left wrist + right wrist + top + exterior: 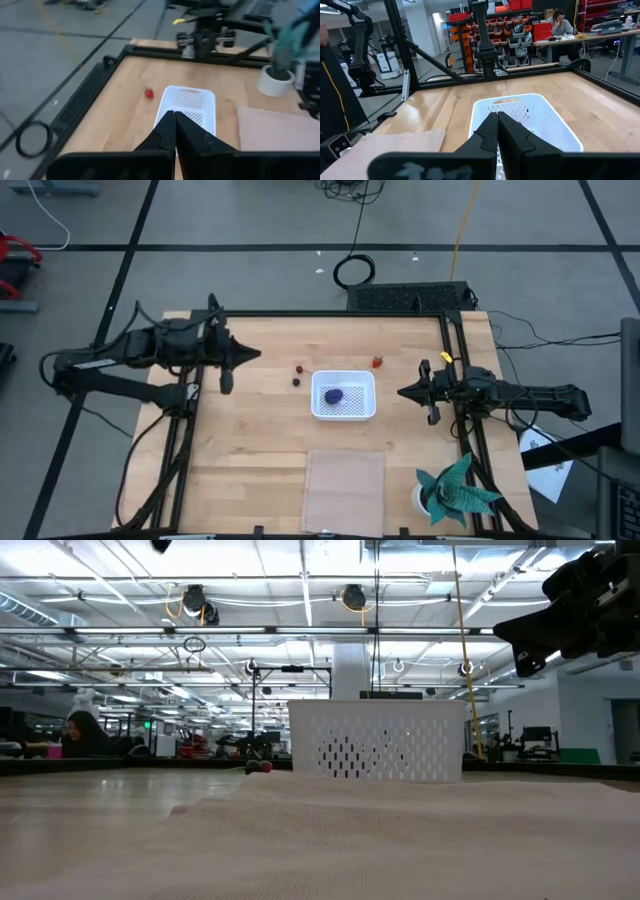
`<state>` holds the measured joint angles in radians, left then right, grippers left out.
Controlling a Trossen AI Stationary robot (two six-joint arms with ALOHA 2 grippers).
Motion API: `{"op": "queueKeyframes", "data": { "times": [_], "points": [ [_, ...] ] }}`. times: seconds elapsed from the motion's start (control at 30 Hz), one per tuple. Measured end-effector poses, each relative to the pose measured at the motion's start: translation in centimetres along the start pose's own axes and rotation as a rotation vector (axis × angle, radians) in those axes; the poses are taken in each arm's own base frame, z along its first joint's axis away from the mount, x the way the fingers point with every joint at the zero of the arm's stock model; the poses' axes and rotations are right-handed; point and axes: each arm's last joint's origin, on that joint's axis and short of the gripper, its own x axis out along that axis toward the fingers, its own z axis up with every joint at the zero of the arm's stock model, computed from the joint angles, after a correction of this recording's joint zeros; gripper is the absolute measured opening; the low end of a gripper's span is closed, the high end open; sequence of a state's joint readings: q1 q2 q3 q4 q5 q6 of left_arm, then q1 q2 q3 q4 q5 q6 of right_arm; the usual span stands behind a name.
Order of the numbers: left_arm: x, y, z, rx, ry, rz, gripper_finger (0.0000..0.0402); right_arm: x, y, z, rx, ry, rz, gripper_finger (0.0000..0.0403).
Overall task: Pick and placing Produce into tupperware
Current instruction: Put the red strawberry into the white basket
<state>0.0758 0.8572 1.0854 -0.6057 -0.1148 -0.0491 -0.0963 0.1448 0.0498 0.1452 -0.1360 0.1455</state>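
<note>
From above, the white tupperware [344, 395] sits mid-table with the purple-blue bunch [333, 395] already inside it. The red strawberry piece [377, 362] lies on the wood just off the tub's far right corner, and the two small berries [297, 374] are on the table to its left. The left gripper [252, 355] hangs off to the left of the tub, pinched together with nothing in it; the right gripper [404, 392] is out on the right side, same deal.

Low cam: the tub's perforated wall [377, 752] fills the middle, with a berry [259, 767] just left of it.

Left wrist: fingers [165, 134] pressed tight together, pointing at the tub [188, 105], strawberry [149, 93] beside it.

Right wrist: fingers [489, 131] closed tight and empty, tub [520, 120] straight ahead.
</note>
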Motion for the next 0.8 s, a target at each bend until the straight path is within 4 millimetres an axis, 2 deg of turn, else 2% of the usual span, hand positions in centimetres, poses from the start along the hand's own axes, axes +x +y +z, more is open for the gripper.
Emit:
{"op": "queueKeyframes", "data": {
  "times": [0.17,0.3,0.5,0.8],
  "points": [
    [1.0,-0.4,-3.5,-0.051,-0.138,-0.024,0.0001,0.0,0.0,0.0,0.0,0.0,0.0,0.0],
    [2.2,-0.7,-6.5,-0.005,-0.139,-0.12,0.0001,0.0,0.0,0.0,0.0,0.0,0.0,0.0],
    [2.9,-0.9,-9.0,0.062,-0.219,-0.156,0.0001,0.0,0.0,0.0,0.0,0.0,0.0,0.0],
    [0.1,-0.2,-10.4,0.067,-0.335,-0.098,0.0001,0.0,0.0,0.0,0.004,0.0,0.0,0.0]
  ]
}}
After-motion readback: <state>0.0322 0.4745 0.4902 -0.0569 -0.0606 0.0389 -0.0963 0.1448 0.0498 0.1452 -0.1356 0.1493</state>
